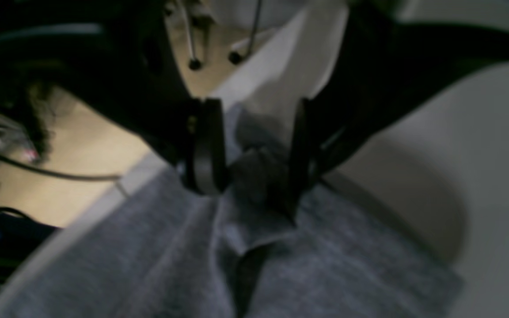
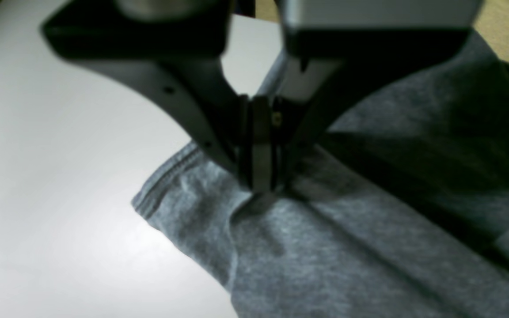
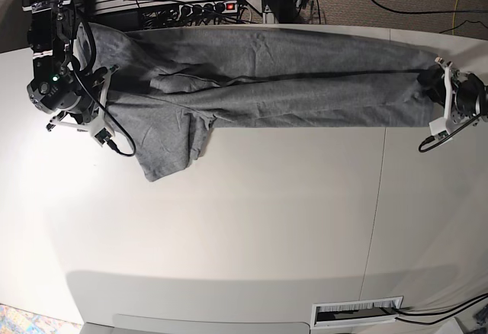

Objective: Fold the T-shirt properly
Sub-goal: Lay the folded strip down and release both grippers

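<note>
Left gripper at the far right of the base view, well above the table, jaws parted with a clear gap, a bunch of T-shirt fabric between them. Right gripper at the far left, jaws pressed together, tips pinching the cloth.

We see the left wrist view blurred; the shirt runs off at six o'clock, and the left end effector hides its bunched edge.

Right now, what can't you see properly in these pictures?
- Left wrist view: blur hides whether the left gripper touches the T-shirt bunched between its pads.
- Right wrist view: the right gripper hides the cloth it pinches.
- Base view: an arm covers the T-shirt's left end.
</note>
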